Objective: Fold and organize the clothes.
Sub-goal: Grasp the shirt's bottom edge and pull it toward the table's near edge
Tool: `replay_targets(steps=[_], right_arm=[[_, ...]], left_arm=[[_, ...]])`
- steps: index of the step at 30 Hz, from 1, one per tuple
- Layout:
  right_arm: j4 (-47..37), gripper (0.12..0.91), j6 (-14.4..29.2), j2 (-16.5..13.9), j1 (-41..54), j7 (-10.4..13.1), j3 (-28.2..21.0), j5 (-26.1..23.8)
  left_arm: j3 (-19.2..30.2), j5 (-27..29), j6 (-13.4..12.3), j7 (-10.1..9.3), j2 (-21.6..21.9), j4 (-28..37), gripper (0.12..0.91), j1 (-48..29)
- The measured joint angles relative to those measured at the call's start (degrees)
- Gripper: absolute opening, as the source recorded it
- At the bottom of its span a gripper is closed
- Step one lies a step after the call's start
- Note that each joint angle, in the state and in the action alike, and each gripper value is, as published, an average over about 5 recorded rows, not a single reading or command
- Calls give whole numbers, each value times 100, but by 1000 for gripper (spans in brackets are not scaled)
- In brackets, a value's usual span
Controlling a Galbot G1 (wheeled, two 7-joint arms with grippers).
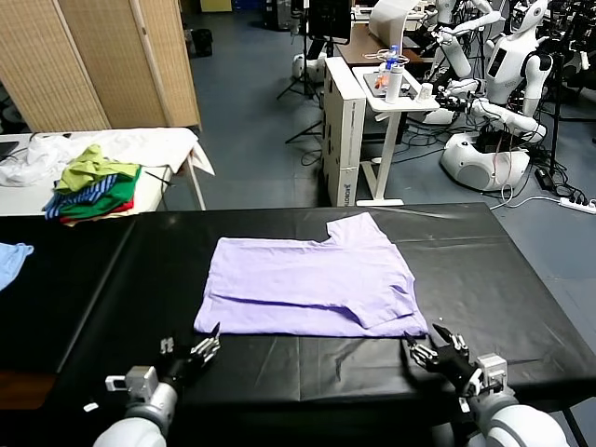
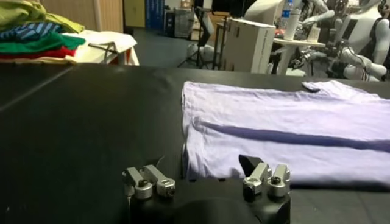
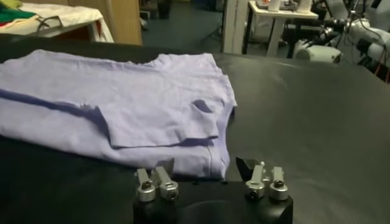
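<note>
Left gripper [image 1: 207, 348] sits low at the near edge of the black table [image 1: 521, 279], jaws apart and holding nothing, just short of the near left corner of the lavender T-shirt [image 1: 312, 279]; in the left wrist view the fingers [image 2: 149, 181] stand clear of the hem, cloth directly ahead. Right gripper [image 1: 430, 346] mirrors it at the near right corner, jaws likewise apart and empty, its fingers [image 3: 155, 181] just beside the folded edge without clamping it. The shirt lies flat mid-table, partly folded, one sleeve laid over the body. Heap of coloured garments [image 1: 93, 186] on the white side table [image 1: 163, 149], far left; small blue cloth [image 1: 11, 259] at the left edge.
</note>
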Motion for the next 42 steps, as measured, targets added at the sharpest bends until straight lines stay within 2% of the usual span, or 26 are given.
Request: replay_targets(steps=[3, 6, 8, 12, 15, 22, 34, 42], right_arm=[[-19, 337, 7, -2, 6, -4, 0, 1], [-33, 198, 11, -14, 26, -9, -13, 5], [-34, 156, 12, -26, 39, -6, -31, 14], [23, 139, -21, -60, 18, 42, -71, 111], [135, 139, -116, -102, -40, 112, -102, 187], [524, 139, -458, -199, -243, 262, -127, 175], [1062, 139, -867, -317, -599, 395, -85, 103], [1273, 139, -991, -217, -834, 395, -136, -28]], left_arm=[[-1, -3, 3, -20, 6, 11, 679, -5], [-2, -39, 16, -52, 7, 21, 586, -7], [-3, -83, 32, -76, 4, 15, 489, 2], [-10, -112, 64, -103, -4, -33, 250, 46], [-39, -95, 104, -160, -4, -101, 154, 114], [-232, 1, 174, -334, 53, -427, 147, 527], [-674, 124, 191, -363, 123, -1079, 147, 1643], [-992, 119, 195, -339, 149, -1324, 147, 2144]])
